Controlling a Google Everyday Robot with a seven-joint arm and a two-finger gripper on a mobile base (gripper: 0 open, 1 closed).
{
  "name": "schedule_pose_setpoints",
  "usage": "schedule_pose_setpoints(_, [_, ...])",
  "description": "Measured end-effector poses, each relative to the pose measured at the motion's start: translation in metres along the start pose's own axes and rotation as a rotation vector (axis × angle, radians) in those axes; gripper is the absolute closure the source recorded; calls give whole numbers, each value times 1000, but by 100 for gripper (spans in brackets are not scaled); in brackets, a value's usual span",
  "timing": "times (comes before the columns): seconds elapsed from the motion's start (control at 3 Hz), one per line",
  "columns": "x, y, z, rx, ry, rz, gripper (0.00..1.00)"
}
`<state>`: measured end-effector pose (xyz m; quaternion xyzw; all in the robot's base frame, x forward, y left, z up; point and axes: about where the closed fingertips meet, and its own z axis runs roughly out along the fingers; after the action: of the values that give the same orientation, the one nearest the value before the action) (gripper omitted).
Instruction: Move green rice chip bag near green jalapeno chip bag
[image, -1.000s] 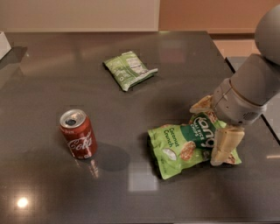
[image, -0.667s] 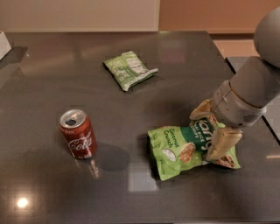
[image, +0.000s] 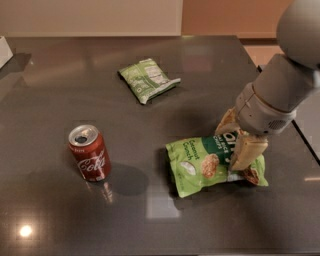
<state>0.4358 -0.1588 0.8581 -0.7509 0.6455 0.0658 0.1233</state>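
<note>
The green rice chip bag (image: 200, 162) is bright green with a dark logo and lies on the dark table (image: 150, 215) at the right front. My gripper (image: 237, 139) is down on the bag's right part. One finger stands at the bag's far edge and the other on its middle, closed in on the crinkled bag between them. The green jalapeno chip bag (image: 148, 78) is smaller and pale green with a white label. It lies flat further back, left of the gripper and well apart from the rice chip bag.
A red Coca-Cola can (image: 89, 152) stands upright at the left front. The table's right edge runs close behind my arm (image: 280, 90). A white object (image: 4, 50) sits at the far left edge.
My gripper has shifted a little left over the rice chip bag and its fingers have come closer together on it. The bag has shifted slightly left with the gripper; the can and the jalapeno bag stay in place.
</note>
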Motion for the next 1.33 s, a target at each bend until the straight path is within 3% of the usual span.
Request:
schedule_pose_setpoints(0.33, [-9, -30, -11, 27, -6, 56, 100])
schedule_pose_setpoints(1.0, [-32, -113, -31, 139, -60, 123, 100])
schedule_pose_setpoints(1.33, [-30, -157, -30, 188, -92, 147, 100])
